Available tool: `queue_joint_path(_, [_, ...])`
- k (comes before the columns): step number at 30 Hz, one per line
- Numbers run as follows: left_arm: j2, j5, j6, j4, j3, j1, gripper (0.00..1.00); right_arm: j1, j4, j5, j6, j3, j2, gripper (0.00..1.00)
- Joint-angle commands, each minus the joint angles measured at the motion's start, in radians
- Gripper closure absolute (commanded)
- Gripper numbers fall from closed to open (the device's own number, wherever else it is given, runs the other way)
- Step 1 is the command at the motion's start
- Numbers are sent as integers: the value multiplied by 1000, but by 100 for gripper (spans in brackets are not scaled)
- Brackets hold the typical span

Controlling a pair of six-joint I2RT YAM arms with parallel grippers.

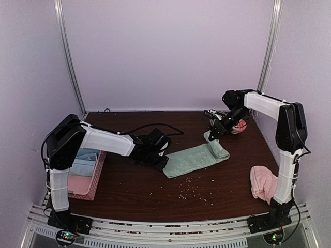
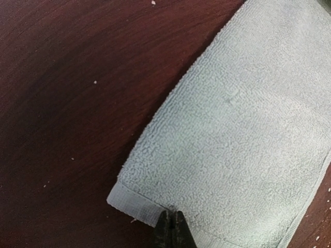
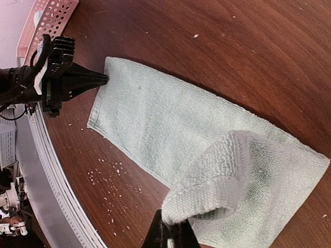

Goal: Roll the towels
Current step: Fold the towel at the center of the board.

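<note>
The mint green towel (image 1: 194, 157) is spread across the middle of the bench (image 1: 145, 194), with its far right end folded back. That fold is pinched by the right fingers (image 3: 160, 235), and the left hem by the left fingers (image 2: 164, 230). The pink towel (image 1: 262, 182) is bunched at the near right.

Two towels lie on the single tabletop (image 1: 134, 191): one mint green towel (image 1: 195, 157) and one pink towel (image 1: 263, 183). Two arms are there, one left arm (image 1: 106, 140) and one right arm (image 1: 289, 134), each with one hand, so the left hand (image 1: 164, 161) and the right hand (image 1: 211, 135) make two. There is also one pink perforated basket (image 1: 97, 175) holding pale blue and pink cloths (image 1: 85, 157) whose number cannot be told, one mug (image 1: 239, 125), and pale crumbs (image 1: 194, 191) too many to count.
</note>
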Motion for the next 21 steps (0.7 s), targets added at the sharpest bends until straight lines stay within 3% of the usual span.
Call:
queue_joint_path(1, [-86, -42, -15, 70, -76, 6, 100, 47, -9, -73, 17, 36, -32, 100])
queue_joint_path(10, [-211, -105, -88, 137, -239, 6, 100, 138, 37, -103, 70, 30, -19, 100])
queue_joint_path(21, [-237, 40, -232, 242, -374, 12, 100, 212, 121, -97, 168, 32, 15, 100])
